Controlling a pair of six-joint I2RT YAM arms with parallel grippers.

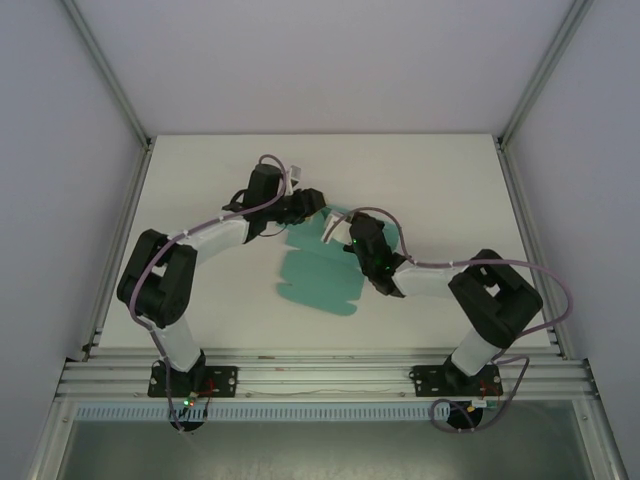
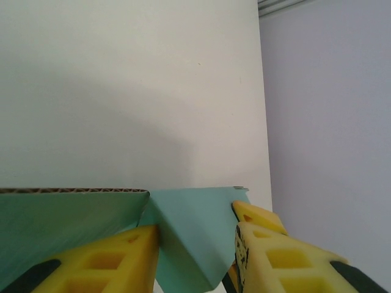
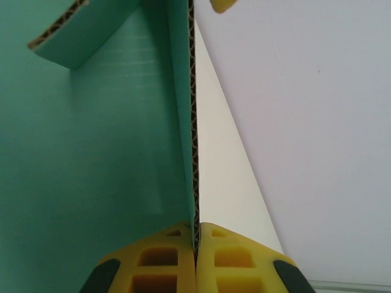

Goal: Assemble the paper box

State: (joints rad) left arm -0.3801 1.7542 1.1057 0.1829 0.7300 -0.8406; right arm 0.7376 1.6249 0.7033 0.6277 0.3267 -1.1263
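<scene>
Top external view: the paper box is lying mostly flat mid-table, a green die-cut sheet w/ its far-right part being lifted where both arms are meeting. The right gripper is pinching a raised panel; in the right wrist view its fingers are pressing together on the card's corrugated edge, w/ the panel standing upright. The left gripper is sitting at the sheet's far edge. In the left wrist view its fingers are apart, straddling a folded flap, prob. not squeezing it.

Progress, my guess: early. One wall is going up and maybe one flap is bending. The other walls, tabs and closing are all waiting, since most of the sheet is lying unfolded.

The table is looking plain white and matte. Pale grey walls are enclosing it on three sides, w/ an aluminium rail running along the near edge.
</scene>
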